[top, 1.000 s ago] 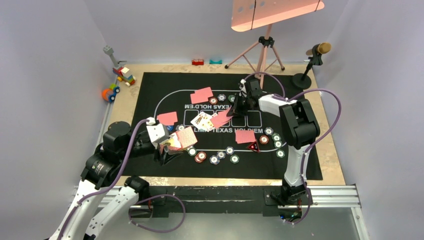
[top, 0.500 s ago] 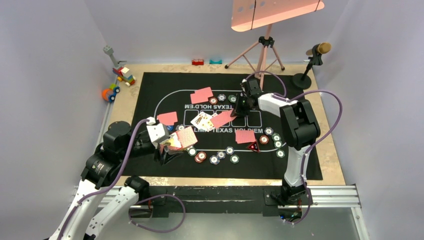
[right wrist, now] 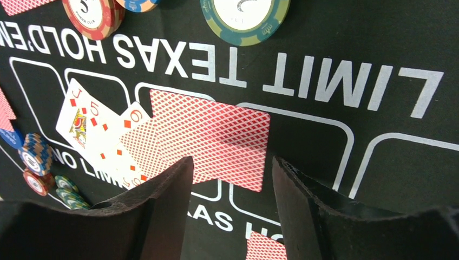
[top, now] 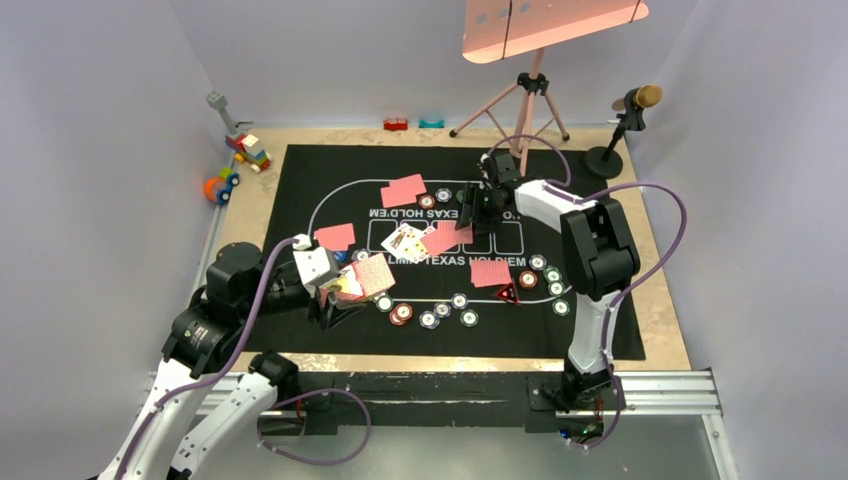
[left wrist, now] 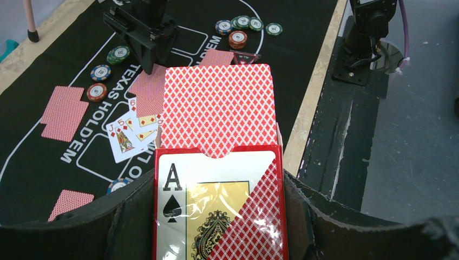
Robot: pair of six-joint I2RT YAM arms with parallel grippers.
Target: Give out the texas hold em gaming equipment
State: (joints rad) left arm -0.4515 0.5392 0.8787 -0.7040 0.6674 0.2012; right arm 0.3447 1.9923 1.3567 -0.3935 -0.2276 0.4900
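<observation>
- black mat (top: 330, 165) covers most of the table (top: 662, 310); "LIMIT TEXAS HOLD'EM" print across its middle.
- right arm (top: 590, 245) reaches out to the far-centre of the mat. right gripper (right wrist: 231, 165) sits low over the print, released: jaws apart, nothing between them.
- left arm (top: 215, 320) is folded at the near-left edge of the mat. left gripper (left wrist: 216, 201) is clamped on the card box (left wrist: 216, 230) by its sides, ace-of-spades face toward the wrist cam.
- toy blocks (top: 248, 150) sit off the mat, at the far-left corner of the table.
- deck (left wrist: 216, 108), pink-backed, sticks up out of the open top of the card box.
- face-down card (right wrist: 216, 138) lies flat on the mat just ahead of the right fingers, one edge over the face-up cards (right wrist: 89, 127) (J, 5, 6, fanned), mid-mat.
- more backs-up cards on the mat: far pair (top: 403, 190) overlapping, left card (top: 335, 236) beside the left gripper, right card (top: 490, 272) near the right arm's side.
- red triangular marker (top: 508, 294) sits at the near corner of the right card; contact hard to tell.
- chips (top: 430, 318): loose arc along the near side of the print, a cluster on the right by the right arm, a few at the far side beside the far pair. All flat on the mat.
</observation>
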